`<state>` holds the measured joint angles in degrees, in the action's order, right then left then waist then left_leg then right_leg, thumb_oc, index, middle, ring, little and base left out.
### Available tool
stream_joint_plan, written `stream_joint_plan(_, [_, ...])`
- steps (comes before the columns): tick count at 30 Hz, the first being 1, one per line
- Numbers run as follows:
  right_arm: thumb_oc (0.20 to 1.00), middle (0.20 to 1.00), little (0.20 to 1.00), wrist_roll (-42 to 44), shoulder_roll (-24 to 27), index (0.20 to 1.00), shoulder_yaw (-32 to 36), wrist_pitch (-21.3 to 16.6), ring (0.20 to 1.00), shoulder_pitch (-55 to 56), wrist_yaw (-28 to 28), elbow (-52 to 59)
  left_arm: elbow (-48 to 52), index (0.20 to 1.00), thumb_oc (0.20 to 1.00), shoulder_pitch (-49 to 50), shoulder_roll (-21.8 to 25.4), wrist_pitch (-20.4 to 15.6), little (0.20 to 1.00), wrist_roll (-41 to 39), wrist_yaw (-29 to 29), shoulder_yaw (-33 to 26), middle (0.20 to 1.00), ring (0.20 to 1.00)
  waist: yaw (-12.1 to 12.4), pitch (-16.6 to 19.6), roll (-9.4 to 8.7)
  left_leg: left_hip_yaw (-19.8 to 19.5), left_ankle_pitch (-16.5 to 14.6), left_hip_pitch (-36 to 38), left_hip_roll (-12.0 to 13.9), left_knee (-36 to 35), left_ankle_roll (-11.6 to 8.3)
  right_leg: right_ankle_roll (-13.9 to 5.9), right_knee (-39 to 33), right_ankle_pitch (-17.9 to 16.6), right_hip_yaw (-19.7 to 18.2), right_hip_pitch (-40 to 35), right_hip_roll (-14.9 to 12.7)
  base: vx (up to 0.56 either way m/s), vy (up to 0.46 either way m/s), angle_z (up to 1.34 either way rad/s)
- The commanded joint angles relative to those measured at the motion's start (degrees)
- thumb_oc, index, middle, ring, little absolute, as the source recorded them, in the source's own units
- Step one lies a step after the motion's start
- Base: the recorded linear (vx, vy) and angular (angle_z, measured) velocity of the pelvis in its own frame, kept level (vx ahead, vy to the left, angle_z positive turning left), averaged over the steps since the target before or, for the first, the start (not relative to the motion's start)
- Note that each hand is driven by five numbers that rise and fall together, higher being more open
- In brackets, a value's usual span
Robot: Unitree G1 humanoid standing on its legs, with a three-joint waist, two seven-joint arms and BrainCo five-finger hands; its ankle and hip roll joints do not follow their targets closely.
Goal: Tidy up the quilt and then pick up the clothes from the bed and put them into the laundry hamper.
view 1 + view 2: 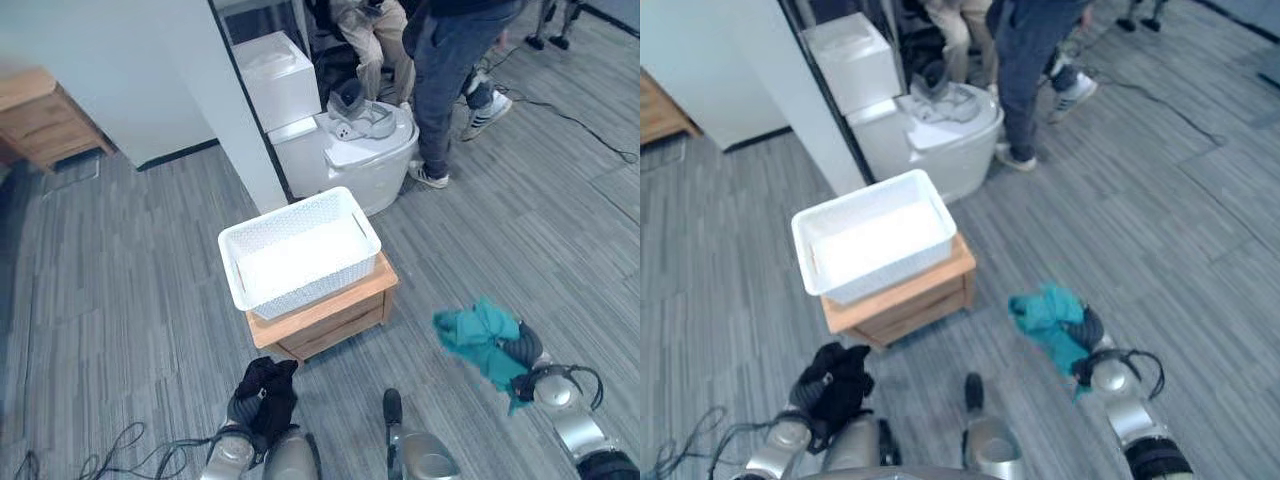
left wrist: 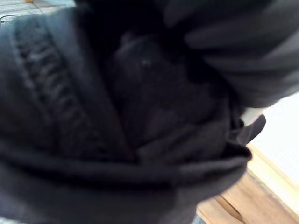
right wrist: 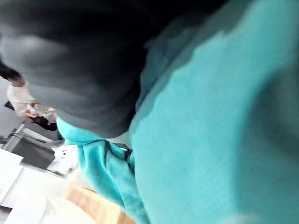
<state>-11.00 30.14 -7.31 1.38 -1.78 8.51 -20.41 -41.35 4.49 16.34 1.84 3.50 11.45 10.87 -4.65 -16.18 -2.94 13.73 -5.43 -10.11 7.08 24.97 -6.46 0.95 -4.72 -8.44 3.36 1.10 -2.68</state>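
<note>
Left hand: the left hand (image 1: 262, 400) hangs low at the robot's left, near the front of the wooden stand; its fingers are buried in cloth, so I cannot tell how far they are curled; a black garment (image 1: 268, 388) is bunched over it and rides with it; the left wrist view shows dark folds and a ribbed seam, with the stand's edge past them.
Hamper: the white laundry hamper (image 1: 232, 262) sits on a low wooden stand (image 1: 340, 310) in the middle of the grey floor; its inside looks bare; no clothes are in it yet.
Right hand: the right hand (image 1: 522, 350) is raised at the robot's right, well apart from the hamper; a teal garment (image 1: 478, 335) is draped over it and hangs down; the fingers are partly closed and gripping the cloth.
Step in hand: judging by this, carrying clothes to the hamper; the quilt part seems done with.
Next move: probably bring each hand over the hamper's rim, the left being nearer, then let the cloth drop inside.
Behind: a white pedestal (image 1: 350, 160) and a person's legs (image 1: 440, 80) stand beyond.
</note>
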Motion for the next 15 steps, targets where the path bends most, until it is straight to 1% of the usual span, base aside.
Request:
stream_joint_plan(1, [0.2, 0.2, 0.2, -2.11, 5.25, 0.2, 0.97, -2.59, 0.2, 2.19, 0.66, 8.0, 0.98, 0.2, 0.2, -2.9, 3.14, -1.55, 0.2, 2.04, 0.68, -0.24, 0.2, 0.2, -2.5, 0.38, 0.77, 1.64, 2.7, 8.57, 0.74, -14.98, 0.55, -9.03, 2.74, 9.06, 1.86, -3.89, -5.29, 0.2, 0.127, -0.08])
stream_joint_plan(2, [0.2, 0.2, 0.2, -2.67, 6.19, 0.2, 1.65, -3.03, 0.2, 1.96, 0.81, 9.77, 0.5, 0.2, 0.2, -2.81, 3.14, -1.61, 0.2, 2.2, 0.7, -0.22, 0.2, 0.2, -2.79, 0.81, 1.12, 2.11, 3.11, 10.01, 1.0, -17.16, 0.22, -9.31, 2.89, 9.34, 2.57, -3.86, -5.23, 0.2, 0.125, 0.15])
stream_joint_plan(3, [0.2, 0.2, 0.2, -3.53, 7.43, 0.2, 2.63, -3.51, 0.2, 2.25, 0.21, 12.73, -0.38, 0.2, 0.2, -3.04, 2.96, -1.46, 0.2, 2.58, 0.56, -0.02, 0.2, 0.2, -3.53, 1.86, 1.59, 2.5, 3.79, 12.94, 0.99, -21.76, 0.33, -9.71, 3.5, 9.7, 3.6, -4.12, -5.11, 0.13, 0.097, 0.22])
stream_joint_plan(4, [0.2, 0.2, 0.2, -3.55, 7.5, 0.2, 2.73, -3.44, 0.2, 2.4, 0.13, 12.9, -0.42, 0.2, 0.2, -3.04, 2.89, -1.48, 0.2, 2.59, 0.57, 0.01, 0.2, 0.2, -3.59, 1.85, 1.66, 2.46, 3.97, 13.2, 0.93, -22.19, 0.33, -9.73, 3.53, 9.76, 3.68, -4.21, -5.12, 0.16, 0.128, 0.26])
stream_joint_plan(5, [0.2, 0.2, 0.2, -4.64, 9.0, 0.2, 2.94, -4.14, 0.2, 1.49, -0.15, 15.44, -0.66, 0.2, 0.2, -3.08, 2.9, -1.45, 0.2, 2.68, 0.4, 0.32, 0.2, 0.2, -3.7, 2.32, 1.72, 2.4, 4.06, 14.68, 0.67, -23.95, 0.36, -10.27, 4.31, 10.22, 4.33, -4.66, -5.41, 0.1, 0.122, 0.21])
stream_joint_plan(6, [0.2, 0.2, 0.2, -4.78, 10.15, 0.2, 3.24, -4.53, 0.2, 0.65, 0.08, 17.34, -0.32, 0.2, 0.2, -3.05, 3.11, -1.67, 0.2, 2.77, 0.33, 0.62, 0.2, 0.2, -3.65, 2.91, 1.49, 2.49, 4.54, 15.58, 0.39, -26.35, 0.66, -10.52, 6.05, 10.04, 4.62, -3.85, -5.79, 0.13, 0.167, 0.2])
stream_joint_plan(7, [0.2, 0.2, 0.2, -5.16, 11.19, 0.2, 3.16, -4.98, 0.2, -0.35, -0.1, 18.82, 0.35, 0.2, 0.2, -2.9, 3.34, -1.75, 0.2, 2.7, -0.03, 0.98, 0.2, 0.2, -3.42, 2.88, 1.34, 2.52, 4.41, 16.73, 0.05, -27.84, 1.01, -10.81, 8.95, 10.72, 4.74, -3.49, -6.01, 0.05, 0.116, 0.2])
stream_joint_plan(8, [0.2, 0.2, 0.2, -5.27, 12.29, 0.2, 2.44, -5.42, 0.2, -2.3, -0.4, 20.16, 0.74, 0.2, 0.2, -2.87, 3.91, -1.86, 0.2, 2.53, -0.22, 1.17, 0.2, 0.2, -3.02, 2.74, 1.11, 2.27, 4.27, 17.52, -0.18, -28.84, 1.45, -11.5, 12.64, 10.82, 4.47, -1.85, -5.98, 0.02, 0.109, 0.14])
stream_joint_plan(9, [0.2, 0.2, 0.2, -5.3, 12.69, 0.2, 0.68, -5.2, 0.2, -5.19, -0.71, 20.79, 0.44, 0.2, 0.2, -3.23, 4.15, -1.59, 0.2, 2.0, -0.14, 1.18, 0.2, 0.2, -2.93, 1.91, 0.46, 2.14, 4.01, 18.2, -0.65, -29.14, 1.86, -12.9, 17.98, 7.79, 3.55, 1.3, -6.63, -0.05, 0.073, 0.14])
stream_joint_plan(10, [0.2, 0.2, 0.2, -5.45, 12.89, 0.2, -0.41, -5.16, 0.2, -7.92, -0.36, 21.39, -0.34, 0.2, 0.2, -3.73, 4.72, -1.4, 0.2, 1.88, 0.39, 1.09, 0.2, 0.2, -2.78, 1.42, 0.22, 1.55, 4.34, 17.98, -0.47, -29.41, 2.23, -14.42, 21.13, 6.39, 1.88, 3.68, -6.45, -0.07, 0.025, 0.07])
stream_joint_plan(11, [0.2, 0.2, 0.2, -5.23, 12.66, 0.2, -0.98, -5.26, 0.2, -9.33, -0.1, 22.16, -0.68, 0.2, 0.2, -3.9, 5.08, -1.32, 0.2, 1.89, 0.71, 1.53, 0.2, 0.2, -2.79, 1.19, 0.06, 0.82, 4.15, 17.86, -0.28, -29.82, 2.29, -14.64, 22.04, 6.71, -0.52, 4.77, -5.52, -0.05, -0.01, 0.05])
stream_joint_plan(12, [0.2, 0.2, 0.2, -5.23, 12.63, 0.2, -1.1, -5.26, 0.2, -9.54, -0.06, 22.05, -0.72, 0.2, 0.2, -3.96, 5.09, -1.34, 0.2, 1.88, 0.73, 1.44, 0.2, 0.2, -2.79, 1.21, 0.0, 0.89, 4.08, 17.79, -0.3, -29.79, 2.29, -14.64, 22.36, 6.88, -0.63, 5.02, -5.54, 0.09, -0.024, 0.6])
stream_joint_plan(13, [0.2, 0.2, 0.2, -3.89, 14.3, 0.2, -3.93, -6.02, 0.2, -15.46, -0.61, 23.1, -3.23, 0.2, 0.2, -5.26, 5.45, -1.74, 0.2, 0.88, 1.02, 1.92, 0.2, 0.2, -2.73, 1.73, -0.46, -2.4, 3.57, 17.45, -0.95, -29.97, 1.96, -12.38, 14.52, 9.84, -8.45, 5.45, -2.47, 0.12, -0.004, 0.92])
stream_joint_plan(14, [0.2, 0.2, 0.2, -3.8, 14.34, 0.2, -4.3, -6.06, 0.2, -15.95, -0.55, 22.81, -3.37, 0.2, 0.2, -5.35, 5.36, -1.81, 0.2, 0.84, 1.02, 1.73, 0.2, 0.2, -2.97, 1.65, -0.36, -2.44, 3.41, 17.53, -0.9, -29.97, 1.96, -12.38, 14.13, 9.81, -8.38, 5.16, -2.46, 0.15, -0.012, 0.92])
stream_joint_plan(15, [0.2, 0.2, 0.2, -2.84, 14.91, 0.2, -3.47, -6.45, 0.2, -16.03, -0.39, 23.94, -4.04, 0.2, 0.2, -5.39, 5.77, -1.67, 0.2, 0.91, 1.01, 2.08, 0.2, 0.2, -2.89, 2.08, -0.8, -4.09, 2.9, 17.47, -1.63, -29.85, 2.14, -11.64, 10.06, 10.14, -10.05, 3.48, -2.75, 0.1, -0.056, 0.5])
